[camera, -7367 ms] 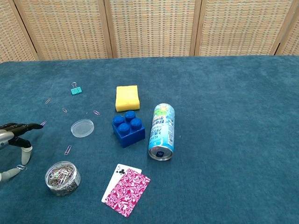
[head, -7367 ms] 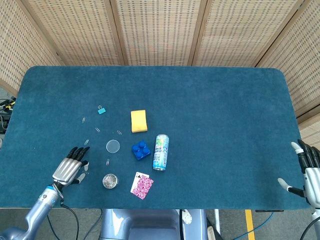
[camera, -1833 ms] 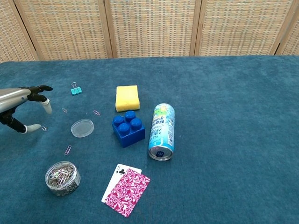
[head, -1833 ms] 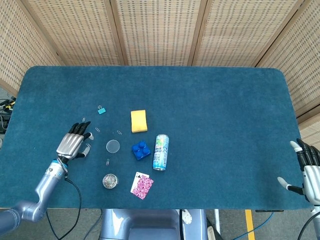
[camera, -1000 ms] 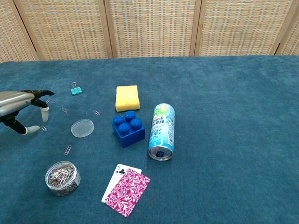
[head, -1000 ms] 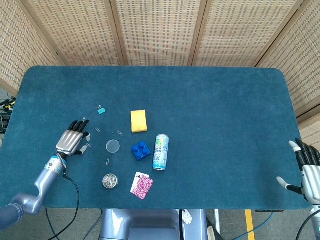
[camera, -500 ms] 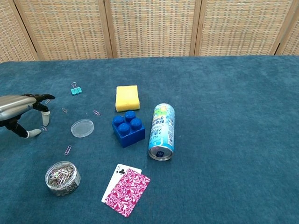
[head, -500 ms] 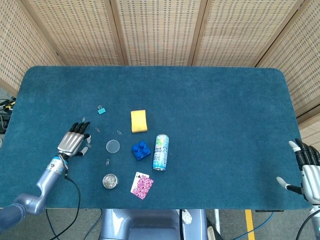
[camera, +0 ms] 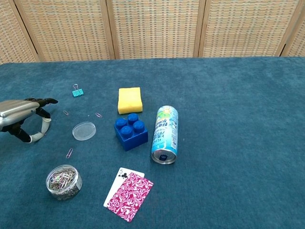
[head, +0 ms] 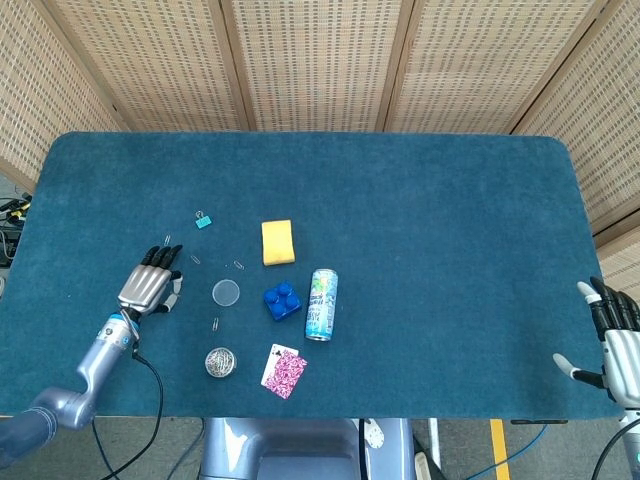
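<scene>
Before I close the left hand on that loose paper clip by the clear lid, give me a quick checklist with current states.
1. Left hand over the loose paper clip: ok, fingers arched down onto the blue cloth table.
2. Clip pinched between the fingers: cannot tell, too small and hidden.
3. Round clear plastic lid apart from the hand: ok.
4. Clear round jar of paper clips upright, untouched: ok.
5. Another purple paper clip lies free near the jar: ok.
6. Right hand out of the way at the table's edge, holding nothing: ok.
</scene>
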Robot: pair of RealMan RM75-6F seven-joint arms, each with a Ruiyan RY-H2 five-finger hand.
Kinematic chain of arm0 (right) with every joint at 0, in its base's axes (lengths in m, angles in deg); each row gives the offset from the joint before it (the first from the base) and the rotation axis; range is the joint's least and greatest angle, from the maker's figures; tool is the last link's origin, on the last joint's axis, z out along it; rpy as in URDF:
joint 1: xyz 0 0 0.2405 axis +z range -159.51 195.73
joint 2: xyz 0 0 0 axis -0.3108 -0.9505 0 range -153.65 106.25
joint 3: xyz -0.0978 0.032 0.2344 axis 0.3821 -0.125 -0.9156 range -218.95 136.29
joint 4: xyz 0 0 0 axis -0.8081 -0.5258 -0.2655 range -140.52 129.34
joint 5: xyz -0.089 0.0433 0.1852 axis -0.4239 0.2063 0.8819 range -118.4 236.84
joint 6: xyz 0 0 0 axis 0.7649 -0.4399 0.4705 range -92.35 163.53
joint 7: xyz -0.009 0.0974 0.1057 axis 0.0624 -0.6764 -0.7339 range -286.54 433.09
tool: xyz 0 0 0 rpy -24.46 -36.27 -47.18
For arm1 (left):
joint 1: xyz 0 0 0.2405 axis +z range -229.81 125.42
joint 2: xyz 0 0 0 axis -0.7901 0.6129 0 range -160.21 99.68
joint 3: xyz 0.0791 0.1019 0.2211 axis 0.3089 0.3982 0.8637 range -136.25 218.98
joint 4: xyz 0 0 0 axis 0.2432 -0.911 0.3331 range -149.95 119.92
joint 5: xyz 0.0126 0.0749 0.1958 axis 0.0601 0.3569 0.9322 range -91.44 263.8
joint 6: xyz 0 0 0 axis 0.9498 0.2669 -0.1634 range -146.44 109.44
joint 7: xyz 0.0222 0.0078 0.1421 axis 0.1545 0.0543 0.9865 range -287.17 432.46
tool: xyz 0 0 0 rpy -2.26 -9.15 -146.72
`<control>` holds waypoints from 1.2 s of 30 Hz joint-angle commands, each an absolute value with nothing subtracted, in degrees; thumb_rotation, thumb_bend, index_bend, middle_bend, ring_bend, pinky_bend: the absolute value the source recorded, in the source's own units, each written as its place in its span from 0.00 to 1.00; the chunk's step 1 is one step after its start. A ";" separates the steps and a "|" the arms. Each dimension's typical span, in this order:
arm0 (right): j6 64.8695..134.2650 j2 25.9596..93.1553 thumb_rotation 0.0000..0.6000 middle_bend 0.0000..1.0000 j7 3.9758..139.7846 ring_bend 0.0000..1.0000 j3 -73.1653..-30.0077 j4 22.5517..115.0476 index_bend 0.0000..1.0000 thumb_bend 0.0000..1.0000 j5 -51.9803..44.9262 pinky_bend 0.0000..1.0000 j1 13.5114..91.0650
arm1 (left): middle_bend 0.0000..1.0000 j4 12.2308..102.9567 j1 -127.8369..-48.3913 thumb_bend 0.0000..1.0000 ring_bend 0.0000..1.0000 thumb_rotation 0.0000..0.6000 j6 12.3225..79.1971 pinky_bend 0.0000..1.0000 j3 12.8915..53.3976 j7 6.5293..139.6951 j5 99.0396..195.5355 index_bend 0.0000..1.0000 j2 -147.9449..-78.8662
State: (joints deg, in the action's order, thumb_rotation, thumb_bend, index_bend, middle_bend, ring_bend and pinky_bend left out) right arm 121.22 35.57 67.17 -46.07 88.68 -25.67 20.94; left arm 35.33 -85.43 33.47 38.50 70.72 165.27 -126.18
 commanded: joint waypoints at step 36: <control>122.02 35.23 1.00 0.00 66.62 0.00 -45.86 88.96 0.01 0.00 -26.32 0.00 20.59 | 0.00 59.65 -80.84 0.43 0.00 1.00 50.36 0.00 48.51 70.98 183.81 0.63 -113.72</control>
